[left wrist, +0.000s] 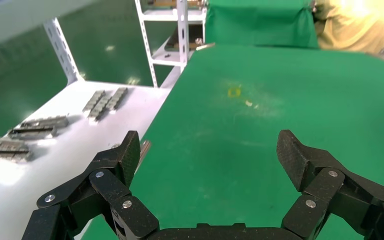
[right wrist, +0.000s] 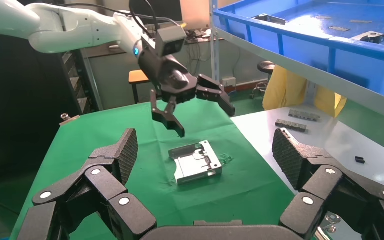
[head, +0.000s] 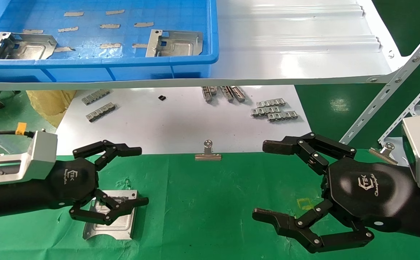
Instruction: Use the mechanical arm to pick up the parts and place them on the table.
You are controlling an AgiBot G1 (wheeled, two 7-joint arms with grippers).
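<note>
One stamped metal plate (head: 110,215) lies on the green table (head: 210,202) beneath the spread-fingered left gripper (head: 137,175), the right gripper (head: 260,180) is empty and spread, and two plates (head: 175,43) remain in the blue bin (head: 195,68).

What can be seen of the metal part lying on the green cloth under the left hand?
The part is a silvery stamped sheet-metal plate, roughly rectangular, with embossed stepped relief, small holes, folded edge tabs and one concave curved edge. It lies flat on the table, clear of the white board. The left hand hangs open above it; the right wrist view shows a gap between its fingers and the plate, so nothing but the cloth touches it.
</note>
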